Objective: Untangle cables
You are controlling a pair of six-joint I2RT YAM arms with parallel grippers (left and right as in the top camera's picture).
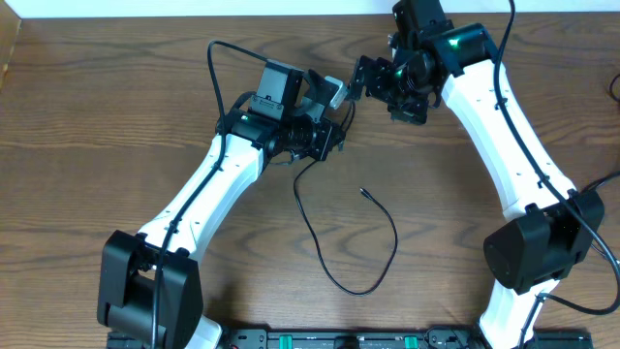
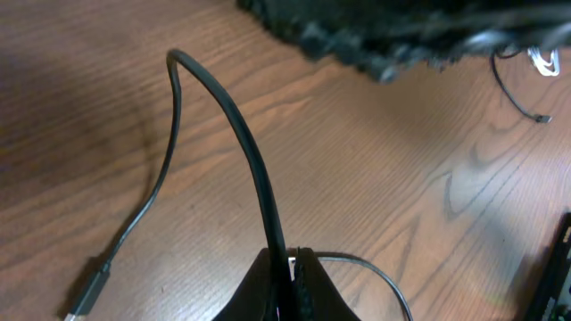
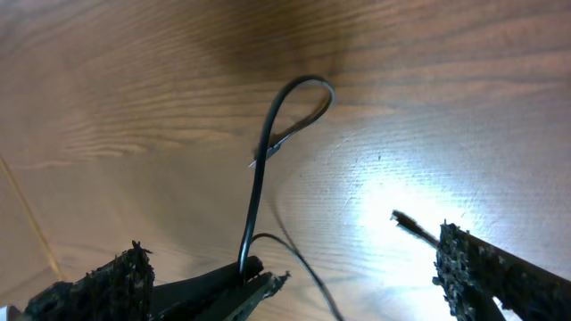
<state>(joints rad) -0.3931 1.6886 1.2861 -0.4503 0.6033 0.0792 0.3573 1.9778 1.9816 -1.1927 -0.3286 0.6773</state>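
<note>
Brown wood-grain surface (image 1: 87, 116) fills the view. Black strip w/ green bits (image 1: 329, 340) runs along its near edge (white band (image 1: 194, 6) at the far edge).

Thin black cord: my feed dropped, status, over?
Left claw shut on thin black cord. Right claw open, empty. Cord's tail loose on wooden table. Nothing blocking.

Worktop (image 1: 87, 145): brown wood, strong grain, lines seen running left to right in overhead view. Darker streaks mixed with lighter bands.
White strip (image 1: 194, 8) seen along far edge; wall or border, cannot be told.
Pale tan edge (image 1: 6, 48) seen at far left corner.
Black rail (image 1: 339, 340) with green marks set along near edge.
Bright glare patch (image 3: 393, 192) thrown on wood in right wrist view; dim shadow (image 3: 268, 36) cast beyond it.
</note>
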